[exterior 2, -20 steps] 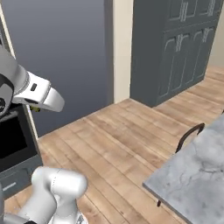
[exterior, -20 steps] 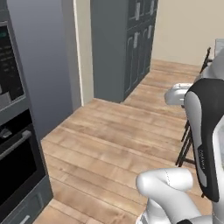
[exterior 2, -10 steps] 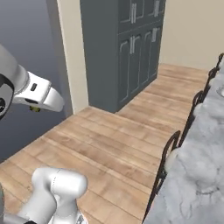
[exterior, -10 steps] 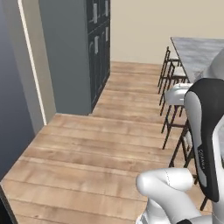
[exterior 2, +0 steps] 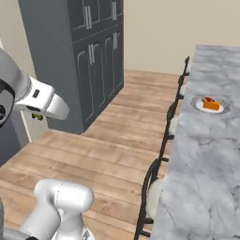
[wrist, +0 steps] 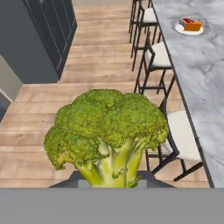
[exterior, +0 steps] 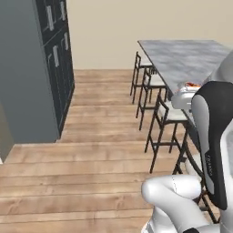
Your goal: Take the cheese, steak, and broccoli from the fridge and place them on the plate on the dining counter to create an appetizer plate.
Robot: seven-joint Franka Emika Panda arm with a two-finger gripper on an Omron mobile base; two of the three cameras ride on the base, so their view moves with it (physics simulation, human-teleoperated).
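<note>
1. On my left in the hand view stands a tall dark grey cabinet, its panelled doors facing the wooden floor; the same cabinet fills the left side of the left base view.
2. Front and centre in the hand view I have the broccoli, a lumpy green floret with its pale stalk pointing down toward the camera. Its stalk runs straight down into the pincer, so I read the pincer as pinching the broccoli by the stalk, though the fingertips themselves are hidden behind the stem and I can't make them out cleanly.
3. Just right of the broccoli a row of dark-framed stools with pale seats lines the edge of the tabletop; in the left base view the stools stand between the open floor and the marble.
4. To the right runs the dining counter, a grey veined marble tabletop. In the right base view this tabletop stretches away along the right side.
5. Far up the tabletop, well apart from the pincer and broccoli, sits the plate; on it lie the orange cheese and, touching it behind, the red steak. The right base view shows the plate with both pieces on it.
</note>
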